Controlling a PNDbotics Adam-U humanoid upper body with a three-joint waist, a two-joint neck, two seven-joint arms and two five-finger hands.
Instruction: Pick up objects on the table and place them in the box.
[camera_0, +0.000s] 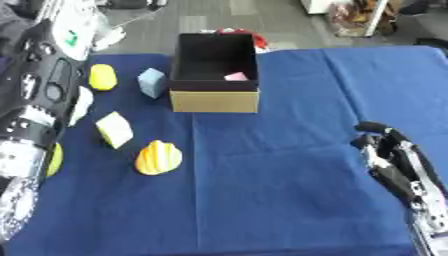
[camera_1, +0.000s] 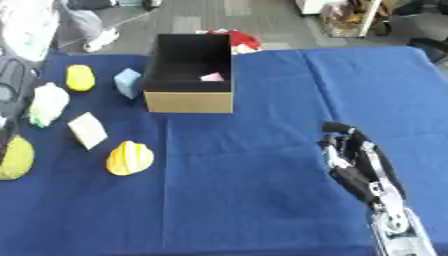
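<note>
The box (camera_0: 214, 75), black inside with tan outer walls, is seen standing open at the far middle of the blue table (camera_0: 289, 190). A small pink piece (camera_0: 236, 76) is seen lying inside it, at its near right corner. Just left of the box a light blue block (camera_0: 151, 82) is placed, apart from the wall, and further left a yellow oval (camera_0: 102, 77). Nearer, a pale cube (camera_0: 115, 129) is tilted on one edge, with a yellow-orange ridged shell shape (camera_0: 158, 158) just beside it on the near side. A white and green thing (camera_1: 47, 104) and a yellow-green round thing (camera_1: 15, 158) are found by the left edge. Something red (camera_1: 241, 40) shows behind the box.

The right hand (camera_1: 350, 160) is held over the table at lower right, well apart from the objects; its fingers (camera_1: 337, 129) are slightly bent and relaxed, nothing being held or touched. The left arm (camera_0: 31, 115) is seen along the left edge; its hand is not shown.
</note>
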